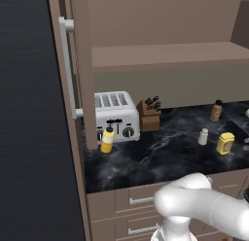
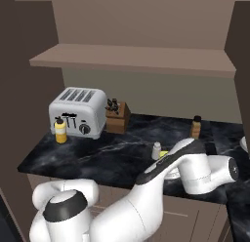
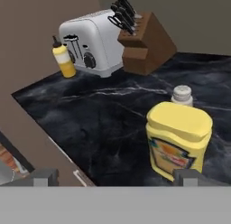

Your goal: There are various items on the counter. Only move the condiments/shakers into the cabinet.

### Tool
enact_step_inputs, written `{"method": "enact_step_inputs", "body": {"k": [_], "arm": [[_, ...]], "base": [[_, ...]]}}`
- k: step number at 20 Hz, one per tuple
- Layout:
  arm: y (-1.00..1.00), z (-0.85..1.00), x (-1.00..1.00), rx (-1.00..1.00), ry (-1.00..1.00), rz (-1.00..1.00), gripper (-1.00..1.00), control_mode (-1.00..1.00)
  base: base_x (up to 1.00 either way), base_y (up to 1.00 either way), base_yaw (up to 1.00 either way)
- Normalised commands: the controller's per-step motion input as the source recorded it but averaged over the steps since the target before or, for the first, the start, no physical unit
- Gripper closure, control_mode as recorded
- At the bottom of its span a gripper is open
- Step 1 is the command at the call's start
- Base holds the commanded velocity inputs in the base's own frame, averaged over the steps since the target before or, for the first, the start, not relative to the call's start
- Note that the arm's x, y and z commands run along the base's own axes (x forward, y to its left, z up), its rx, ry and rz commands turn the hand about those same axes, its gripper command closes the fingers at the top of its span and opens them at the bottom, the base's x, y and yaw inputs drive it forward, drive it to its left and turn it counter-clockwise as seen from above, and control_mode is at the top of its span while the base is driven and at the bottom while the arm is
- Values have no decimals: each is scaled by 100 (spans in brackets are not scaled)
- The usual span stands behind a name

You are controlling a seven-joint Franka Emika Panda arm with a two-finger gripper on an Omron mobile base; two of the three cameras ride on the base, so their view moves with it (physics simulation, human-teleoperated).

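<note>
Right base view: arm point(image 2: 161, 172) covers most of squat bottle point(image 2: 164, 153), just a yellow sliver shows beside shaker point(image 2: 156, 151). Hand view: squat bottle hides shaker's lower half; knife block hides part of toaster on one side. Fingertips point(image 3: 189, 178) barely poke up at bottom edge. Left base view: white obj point(image 1: 247, 113) at right edge cut off, can't tell what. Amber bottle point(image 1: 216, 110) near counter's back edge too small for label detail. Cabinet door point(image 1: 68, 65) cut by top edge.

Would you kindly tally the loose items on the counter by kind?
Condiment bottles: 3 (yellow squeeze bottle, squat yellow bottle, amber bottle)
Shakers: 1 (grey shaker)
Toasters: 1 (toaster)
Knife blocks: 1 (knife block)
Total: 6
</note>
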Motion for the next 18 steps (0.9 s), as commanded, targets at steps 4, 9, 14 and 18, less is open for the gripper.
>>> {"method": "enact_step_inputs", "body": {"k": [4,9,14,18], "arm": [[-6,-40,19,2,-8,17,-100,-100],[-23,-27,9,-2,-3,9,-100,-100],[-39,-9,14,0,-4,10,-100,-100],[-33,-11,39,0,-2,12,-100,-100]], "base": [[0,0,0],[0,0,0],[0,0,0],[0,0,0]]}}
